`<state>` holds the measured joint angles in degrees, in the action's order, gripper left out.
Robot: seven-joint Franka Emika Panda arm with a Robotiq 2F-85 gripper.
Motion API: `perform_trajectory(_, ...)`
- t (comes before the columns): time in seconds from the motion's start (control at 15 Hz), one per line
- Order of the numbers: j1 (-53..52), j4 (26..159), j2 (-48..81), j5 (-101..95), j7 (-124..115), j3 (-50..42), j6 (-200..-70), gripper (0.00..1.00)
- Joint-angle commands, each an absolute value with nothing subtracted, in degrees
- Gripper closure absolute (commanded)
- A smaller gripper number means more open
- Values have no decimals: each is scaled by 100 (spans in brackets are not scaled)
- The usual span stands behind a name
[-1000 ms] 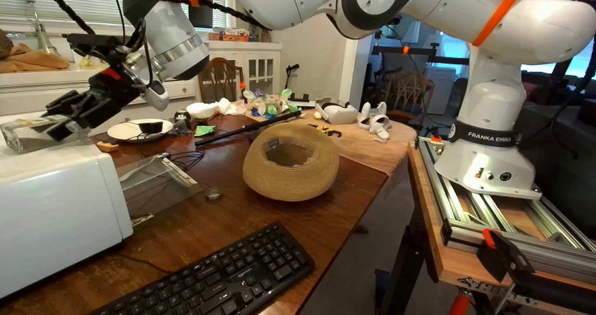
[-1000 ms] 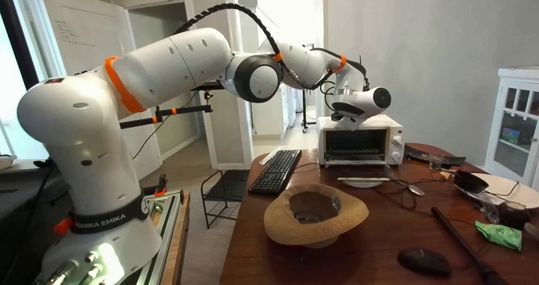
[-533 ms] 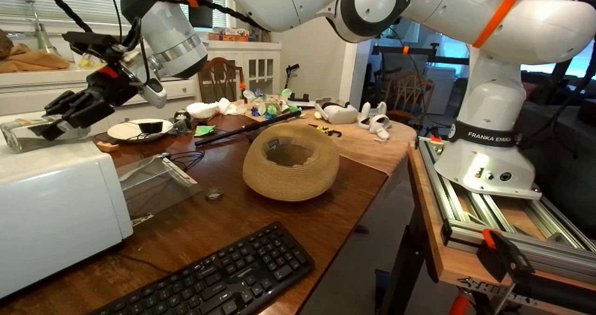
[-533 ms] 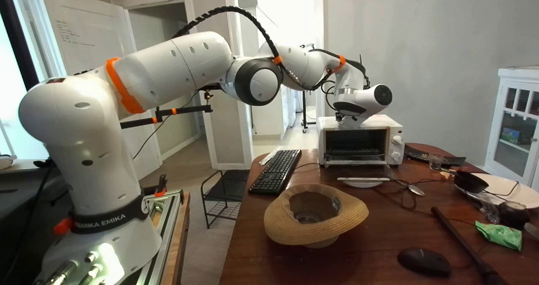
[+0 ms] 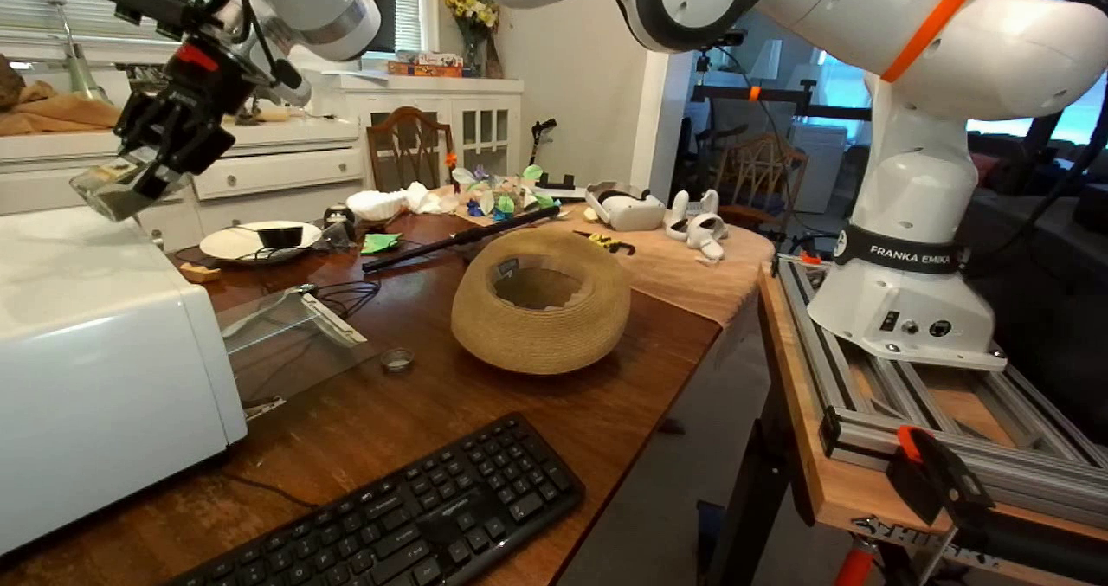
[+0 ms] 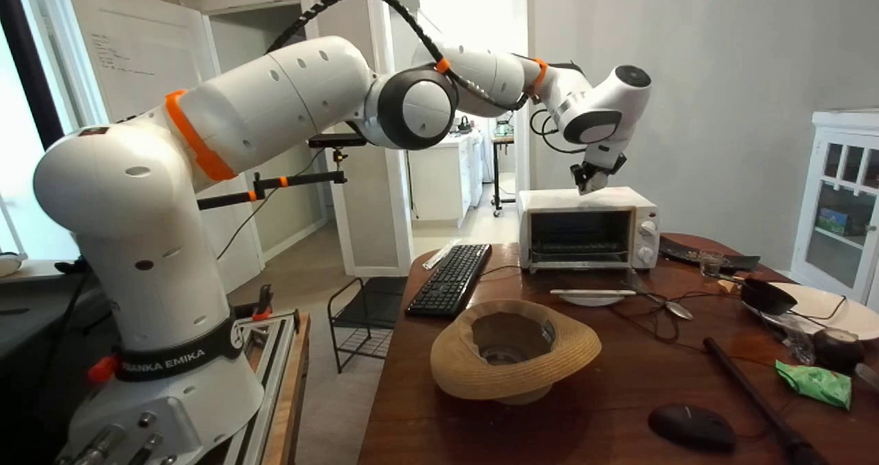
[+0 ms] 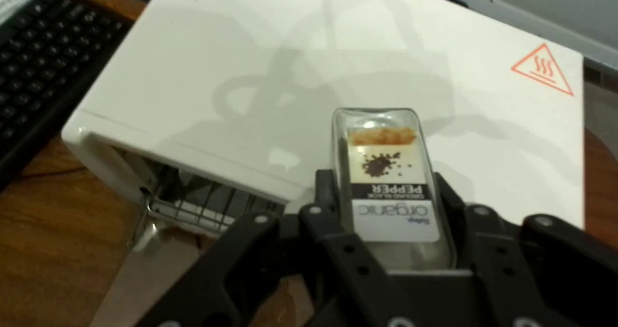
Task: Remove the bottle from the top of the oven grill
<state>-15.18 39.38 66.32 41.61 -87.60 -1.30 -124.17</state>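
The bottle (image 7: 388, 172), a clear flat-sided pepper bottle with a pale label, sits between my gripper's fingers (image 7: 324, 187). My gripper (image 7: 386, 189) is shut on its two sides. In an exterior view the bottle (image 5: 112, 189) hangs tilted in the gripper (image 5: 164, 164), raised off the oven grill (image 5: 95, 378). Another exterior view has the gripper (image 6: 596, 173) over the flat white top of the oven grill (image 6: 542, 199). A red heat-warning triangle marks the top of the oven grill (image 7: 203, 90) in the wrist view.
The oven's glass door (image 5: 294, 344) hangs open at its front. A black keyboard (image 6: 450, 279) lies beside the oven, and a straw hat (image 6: 515, 355) stands in front. A white plate (image 6: 838, 307), a dark pan (image 6: 768, 297), a black rod (image 6: 748, 389) and a mouse (image 6: 690, 426) are also on the table.
The fingers have closed in on the bottle. My gripper has then risen with it from the oven top and turned to point more downward.
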Motion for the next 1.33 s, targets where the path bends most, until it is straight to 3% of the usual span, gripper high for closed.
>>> perform_trajectory(0.0,-1613,3772,6313,3191,-9348,-721,-12003,76)
perform_trajectory(0.6,-1746,3756,5912,1587,-9643,-2040,-10123,76)
perform_trajectory(1.27,-2011,3836,6704,337,-9448,-2638,-8469,76)
